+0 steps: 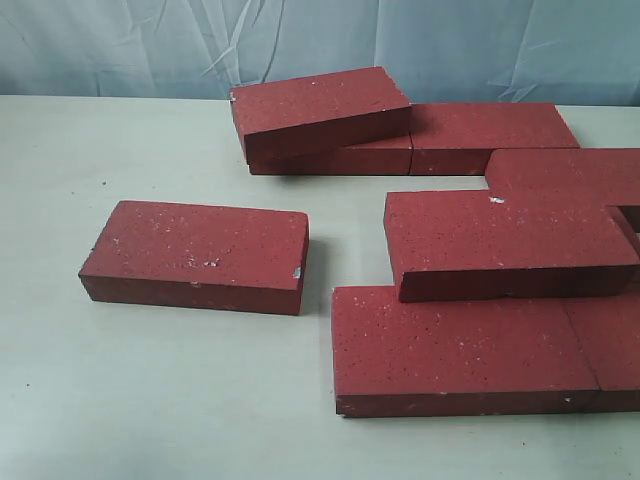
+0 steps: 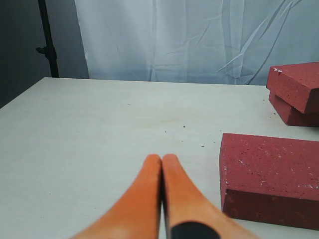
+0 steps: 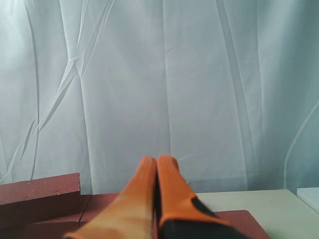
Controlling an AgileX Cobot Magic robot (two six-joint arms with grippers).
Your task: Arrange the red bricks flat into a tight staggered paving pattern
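Observation:
Several dark-red bricks lie on the pale table (image 1: 120, 400). One brick (image 1: 197, 255) rests flat and alone at the left. A tilted brick (image 1: 320, 110) leans on top of a back-row brick (image 1: 490, 135). Another brick (image 1: 505, 240) sits askew across the front bricks (image 1: 460, 350). Neither gripper shows in the exterior view. My left gripper (image 2: 162, 158) is shut and empty, well above the table, with the lone brick (image 2: 271, 177) just beside it. My right gripper (image 3: 158, 160) is also shut and empty, above bricks (image 3: 40, 191).
A pale blue curtain (image 1: 150, 45) hangs behind the table. A dark stand (image 2: 47, 40) rises off the table's far corner in the left wrist view. Bare tabletop stretches across the left and front of the exterior view.

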